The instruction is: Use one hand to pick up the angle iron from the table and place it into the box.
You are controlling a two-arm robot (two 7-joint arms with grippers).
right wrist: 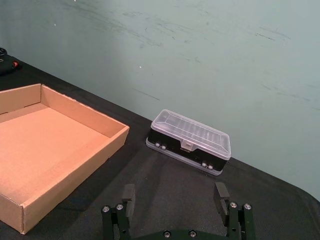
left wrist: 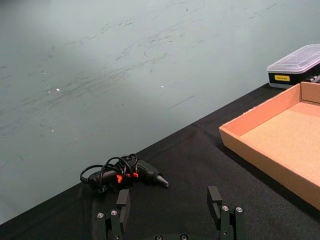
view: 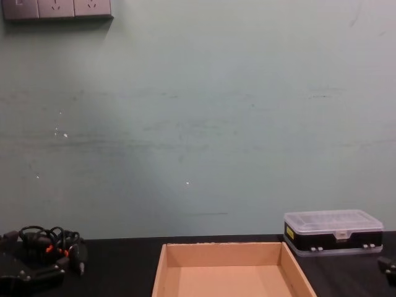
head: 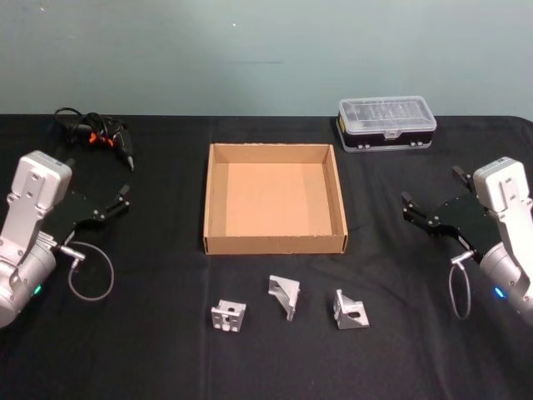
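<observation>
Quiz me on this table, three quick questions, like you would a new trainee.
1. How many angle irons lie on the table in front of the box? A) one B) two C) three
2. True or false: the box already has a metal piece inside.
3. Fill the blank: the left claw and the right claw hover on either side of the box, both ____ and holding nothing.

Key: 1 C; 2 false, the box is bare inside; 3 open.
</observation>
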